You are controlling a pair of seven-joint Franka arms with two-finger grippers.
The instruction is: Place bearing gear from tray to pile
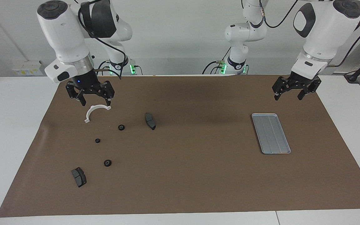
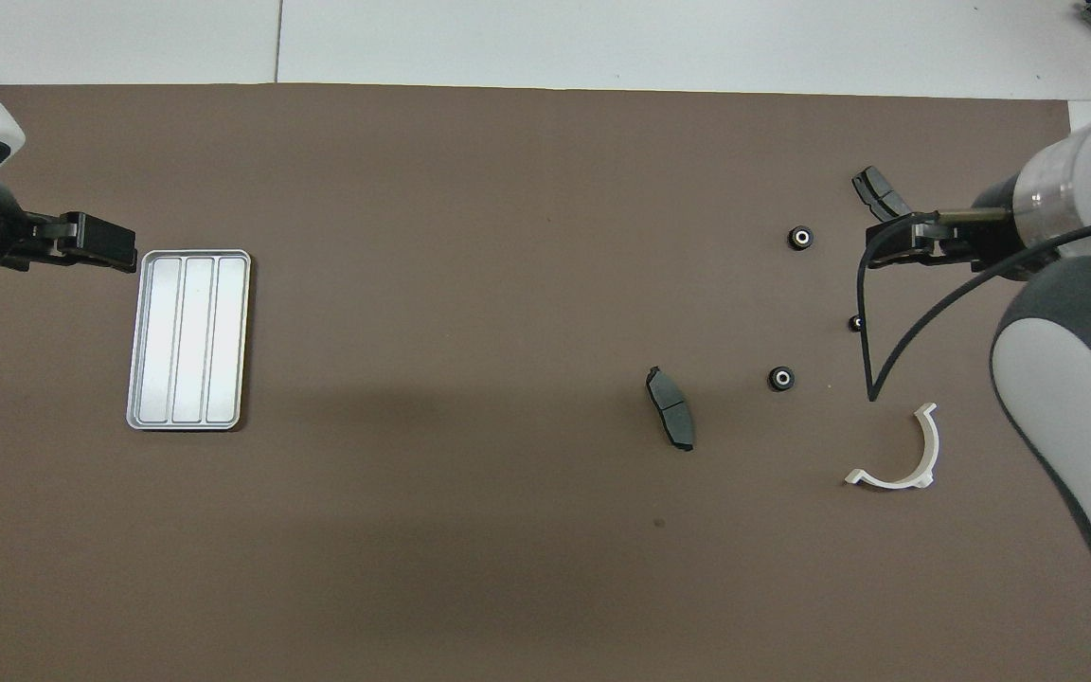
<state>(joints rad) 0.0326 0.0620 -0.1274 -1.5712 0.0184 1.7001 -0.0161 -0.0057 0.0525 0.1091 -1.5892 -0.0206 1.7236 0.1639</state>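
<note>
The silver tray [image 1: 270, 133] lies toward the left arm's end of the table, with nothing in it; it also shows in the overhead view [image 2: 188, 339]. Three black bearing gears [image 1: 121, 127] [image 1: 97, 140] [image 1: 107, 162] lie on the mat among the pile: a white half-ring bracket [image 1: 96, 111] and two dark brake pads [image 1: 150, 121] [image 1: 78, 177]. My right gripper [image 1: 95, 103] is open and empty, raised over the pile. My left gripper [image 1: 287, 97] is open and empty, waiting in the air over the mat beside the tray.
A brown mat [image 1: 192, 175] covers most of the white table. The pile parts show in the overhead view too: bracket [image 2: 896, 455], pads [image 2: 670, 421] [image 2: 877, 192], gears [image 2: 780, 379] [image 2: 799, 238] [image 2: 856, 323].
</note>
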